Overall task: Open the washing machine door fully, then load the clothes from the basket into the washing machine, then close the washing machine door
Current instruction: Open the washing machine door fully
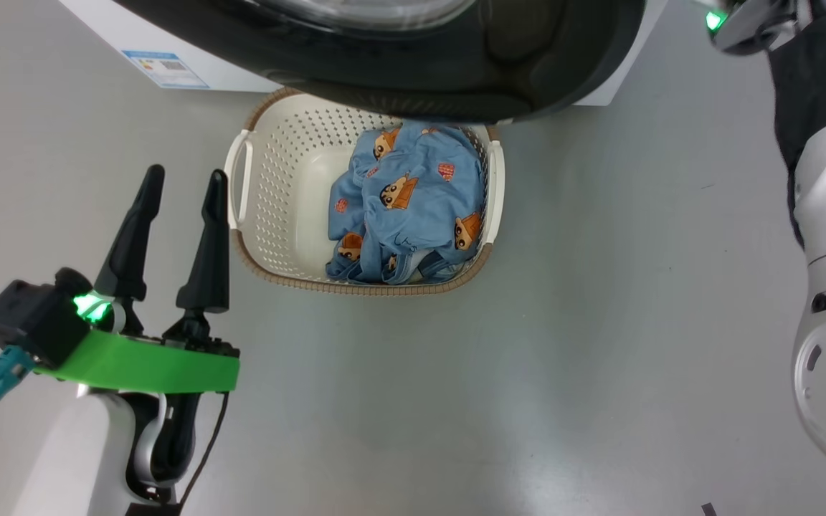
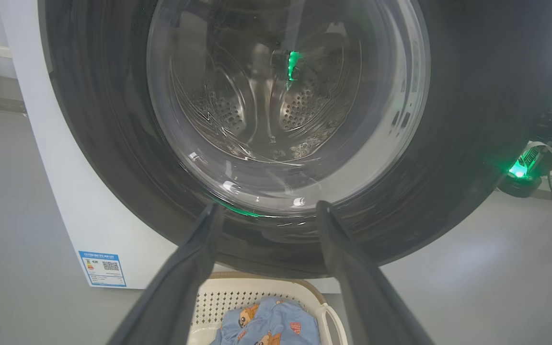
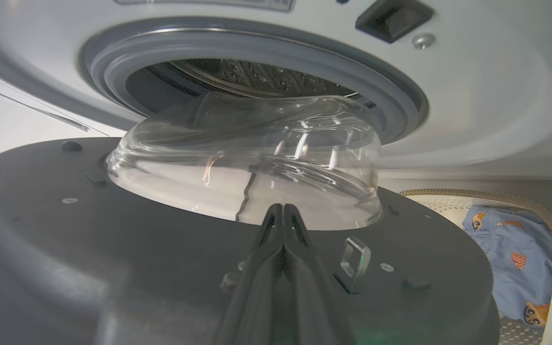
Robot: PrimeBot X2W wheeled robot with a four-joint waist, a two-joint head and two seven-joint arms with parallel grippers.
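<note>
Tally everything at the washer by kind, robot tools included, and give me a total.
Washing machine: 1
Washing machine door: 1
Laundry basket: 1
Bundle of light blue printed clothes: 1 (number of garments cannot be told)
Blue label sticker: 1
Tools: 2, the left tool and the right tool
Total: 7

There is one small cream perforated plastic basket (image 1: 277,179) with two white side handles (image 1: 239,179), one bundle of light blue cartoon-printed clothes (image 1: 413,208) inside the basket, and behind the basket one big white front-loading washing machine (image 2: 79,215) with one round black-rimmed glass door (image 1: 456,79) and one small blue label sticker (image 1: 164,69).
</note>
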